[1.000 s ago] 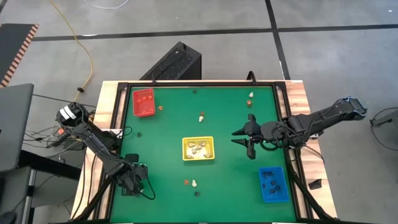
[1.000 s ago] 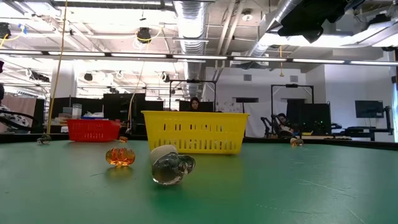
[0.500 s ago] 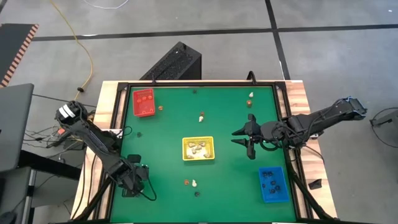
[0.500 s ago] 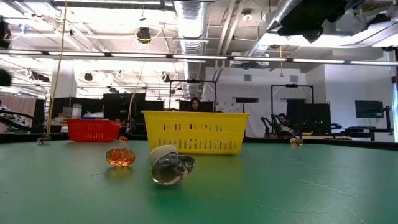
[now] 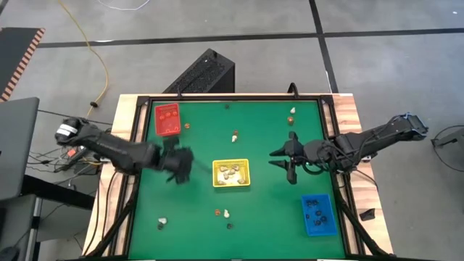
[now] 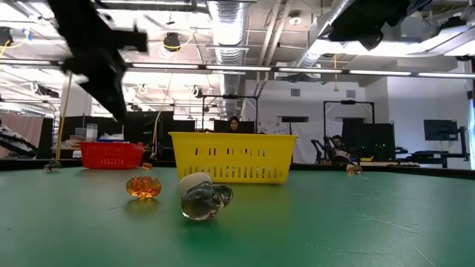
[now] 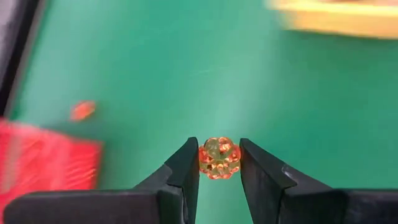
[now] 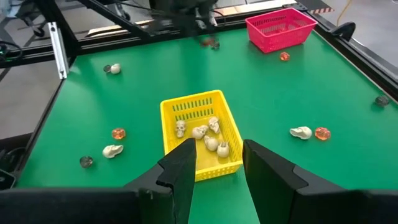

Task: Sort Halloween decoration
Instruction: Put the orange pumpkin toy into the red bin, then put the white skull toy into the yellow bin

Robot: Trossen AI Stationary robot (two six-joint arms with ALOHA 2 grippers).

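— What sits on the green table (image 5: pixel 268 210)?
— 3 trays: a red tray (image 5: pixel 167 119) in one far corner, a yellow tray (image 5: pixel 230 173) in the middle, a blue tray (image 5: pixel 318 214) in the opposite near corner.
— And beyond it?
— A black box (image 5: pixel 203 73) and a yellow cable (image 5: pixel 93 58) on the floor.

Motion-smeared in the high view's left centre — the left gripper (image 5: pixel 177 164); in the left wrist view the yellow tray (image 7: pixel 339 17) is blurred, cut off upper right.
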